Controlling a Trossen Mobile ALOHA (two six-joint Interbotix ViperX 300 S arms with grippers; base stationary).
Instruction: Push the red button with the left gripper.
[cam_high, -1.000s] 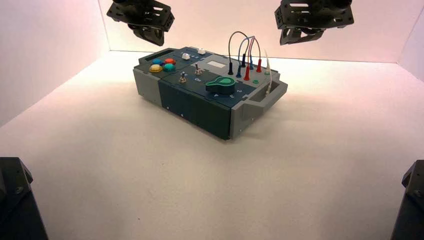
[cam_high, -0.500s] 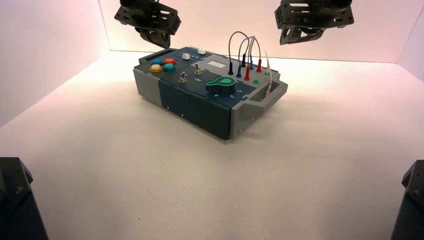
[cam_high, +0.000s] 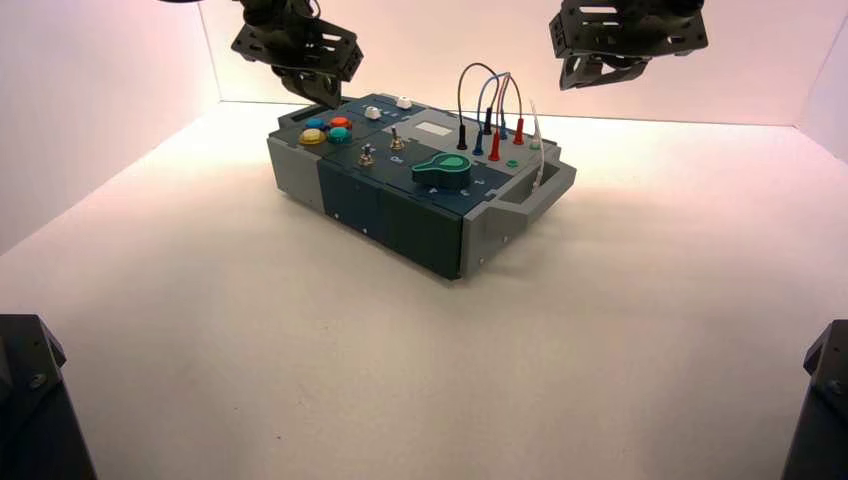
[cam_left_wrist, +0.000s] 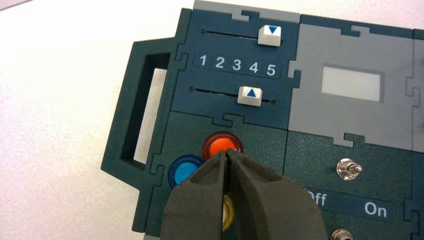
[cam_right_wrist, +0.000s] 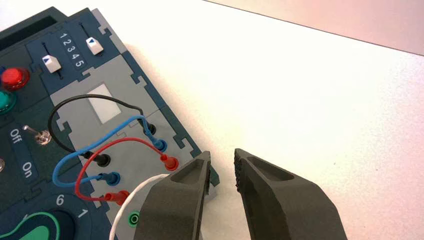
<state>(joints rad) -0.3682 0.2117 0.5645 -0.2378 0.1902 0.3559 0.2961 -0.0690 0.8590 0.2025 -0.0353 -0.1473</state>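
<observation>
Red button (cam_high: 340, 122) sits w/ blue, yellow & teal btns at box's (cam_high: 400, 185) left end. L gripper (cam_high: 325, 88), fingers together, hovers above; R gripper (cam_high: 603, 72), fingers apart, waits nr box's far right.

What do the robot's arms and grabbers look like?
Both arms are black. The left end effector and right end effector have dark, tapering fingers, and bolted-looking black plates with slots cut through them sit behind.

The white slider caps (cam_left_wrist: 249, 96) sit between the dark carrying handle (cam_left_wrist: 127, 107) and, seemingly, the pale rectangular display panel (cam_left_wrist: 351, 84), beside the orange-red domed button (cam_left_wrist: 222, 145).
</observation>
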